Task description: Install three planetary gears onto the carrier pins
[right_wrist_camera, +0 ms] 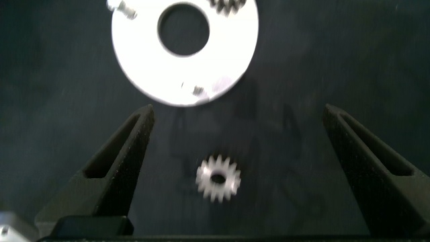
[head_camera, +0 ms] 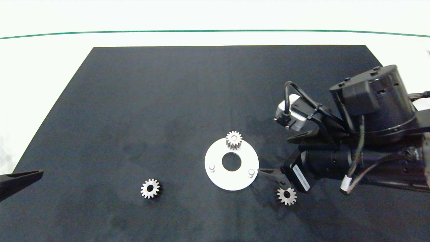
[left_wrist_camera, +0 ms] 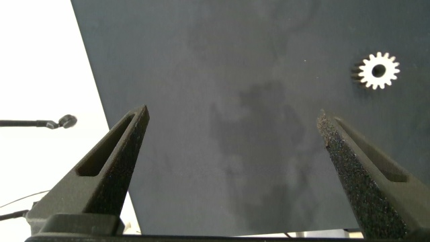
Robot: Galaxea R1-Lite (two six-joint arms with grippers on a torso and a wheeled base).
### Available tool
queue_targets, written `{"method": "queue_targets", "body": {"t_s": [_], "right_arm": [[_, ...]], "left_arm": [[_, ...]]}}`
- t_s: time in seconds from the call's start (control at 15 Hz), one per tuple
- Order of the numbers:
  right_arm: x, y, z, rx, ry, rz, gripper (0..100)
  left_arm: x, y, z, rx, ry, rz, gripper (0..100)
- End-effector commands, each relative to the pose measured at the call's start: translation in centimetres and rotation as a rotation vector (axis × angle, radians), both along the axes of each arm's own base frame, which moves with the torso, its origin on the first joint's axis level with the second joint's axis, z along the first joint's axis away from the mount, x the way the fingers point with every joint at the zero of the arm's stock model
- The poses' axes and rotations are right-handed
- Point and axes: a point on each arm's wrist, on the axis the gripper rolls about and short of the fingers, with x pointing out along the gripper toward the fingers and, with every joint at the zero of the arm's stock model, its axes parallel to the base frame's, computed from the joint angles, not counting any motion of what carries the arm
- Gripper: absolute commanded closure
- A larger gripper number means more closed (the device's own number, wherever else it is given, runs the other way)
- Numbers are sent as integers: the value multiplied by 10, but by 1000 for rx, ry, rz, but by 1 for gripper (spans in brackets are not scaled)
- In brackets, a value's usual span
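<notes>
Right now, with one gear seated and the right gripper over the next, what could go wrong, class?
1. The right gripper is open above the loose gear, which lies flat on the mat; the fingers may skid it instead of gripping.
2. The disc lies loose and close by; a finger could nudge it, shifting the seated gear and bare pins.

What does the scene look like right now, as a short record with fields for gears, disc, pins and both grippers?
surface: dark mat on a white table
carrier: flat white round disc with a large centre hole
pins: three short white pegs; two bare
gear mounted: one small silvery metal spur gear on the far pin
gears loose: two on the mat, left gear, right gear
right gripper: jaws open, over the right gear
left gripper: jaws open, at the mat's left edge
</notes>
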Motion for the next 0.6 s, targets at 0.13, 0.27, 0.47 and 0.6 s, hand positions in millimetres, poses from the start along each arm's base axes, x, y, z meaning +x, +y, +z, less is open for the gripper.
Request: {"method": "queue_targets", "body": {"t_s": [0.13, 0.27, 0.47, 0.6], "right_arm": [[-25, -6, -4, -21, -8, 30, 0], [-29, -3, -8, -37, -1, 44, 0], [-33, -1, -13, -51, 11, 61, 0], [-32, -1, -14, -52, 14, 62, 0]], "left_arm": [[-1, 0, 0, 3, -2, -3, 0], [-4, 0, 1, 2, -11, -3, 0], [-4, 0, 1, 2, -13, -4, 0], [-5, 0, 1, 4, -14, -5, 0]]}}
